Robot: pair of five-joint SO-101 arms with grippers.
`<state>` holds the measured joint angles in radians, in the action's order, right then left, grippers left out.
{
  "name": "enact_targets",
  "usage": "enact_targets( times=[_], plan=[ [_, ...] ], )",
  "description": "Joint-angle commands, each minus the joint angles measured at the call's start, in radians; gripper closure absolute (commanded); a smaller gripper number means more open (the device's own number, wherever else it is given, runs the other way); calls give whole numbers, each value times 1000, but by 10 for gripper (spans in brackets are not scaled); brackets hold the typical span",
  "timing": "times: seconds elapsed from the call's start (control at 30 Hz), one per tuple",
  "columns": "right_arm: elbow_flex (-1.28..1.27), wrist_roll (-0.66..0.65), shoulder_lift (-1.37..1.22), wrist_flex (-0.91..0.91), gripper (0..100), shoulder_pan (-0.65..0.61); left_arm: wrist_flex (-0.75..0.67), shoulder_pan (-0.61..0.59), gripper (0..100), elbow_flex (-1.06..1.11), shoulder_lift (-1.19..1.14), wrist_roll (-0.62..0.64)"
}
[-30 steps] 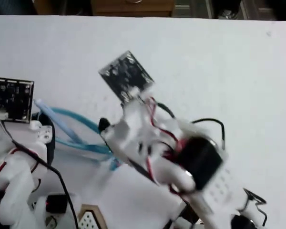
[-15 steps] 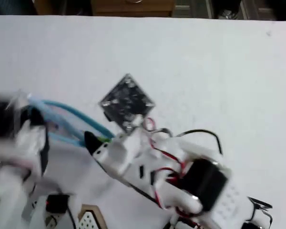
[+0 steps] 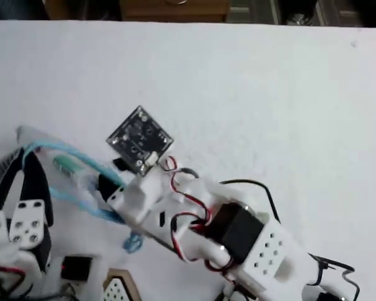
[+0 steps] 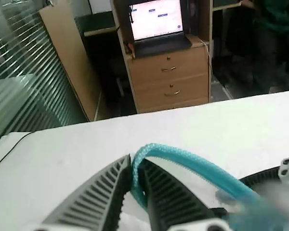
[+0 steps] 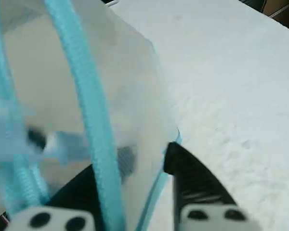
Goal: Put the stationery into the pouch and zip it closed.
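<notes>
The clear pouch [image 3: 66,179] with blue trim lies at the table's left front, its far end lifted. A greenish stationery item [image 3: 66,164] shows blurred through its wall. My left gripper [image 3: 23,150] stands at that lifted end. In the left wrist view the left gripper [image 4: 135,169] is shut on the pouch's blue braided edge [image 4: 183,161]. My right gripper [image 3: 111,177] comes from the right onto the pouch's near side. In the right wrist view the right gripper [image 5: 145,161] is open around the pouch's thin blue edge, and a dark blurred piece sits between the fingers.
A loose blue loop [image 3: 133,241] hangs off the pouch near the front. A perforated wooden piece [image 3: 116,287] sits at the front edge between the arms. The white table [image 3: 269,94] stretches open to the back and right. A wooden cabinet [image 4: 171,74] stands beyond the table.
Both arms shifted left with the pouch. The left gripper came up at the pouch's far end and lifted it. The right gripper moved left along the pouch.
</notes>
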<state>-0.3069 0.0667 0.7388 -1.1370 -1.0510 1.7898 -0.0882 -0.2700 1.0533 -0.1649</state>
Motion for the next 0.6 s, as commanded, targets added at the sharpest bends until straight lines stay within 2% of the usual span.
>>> enact_targets(
  times=[0.0, 0.3, 0.57],
  plan=[
    [6, -3, 16, 51, 979, -1, -5, 5, 979, -17, -2, 2],
    [15, -2, 16, 156, 981, 5, -6, 4, 976, 126, 5, 2],
    [267, -2, 7, 131, 981, 81, -8, 4, 976, 336, 4, 2]
  ],
)
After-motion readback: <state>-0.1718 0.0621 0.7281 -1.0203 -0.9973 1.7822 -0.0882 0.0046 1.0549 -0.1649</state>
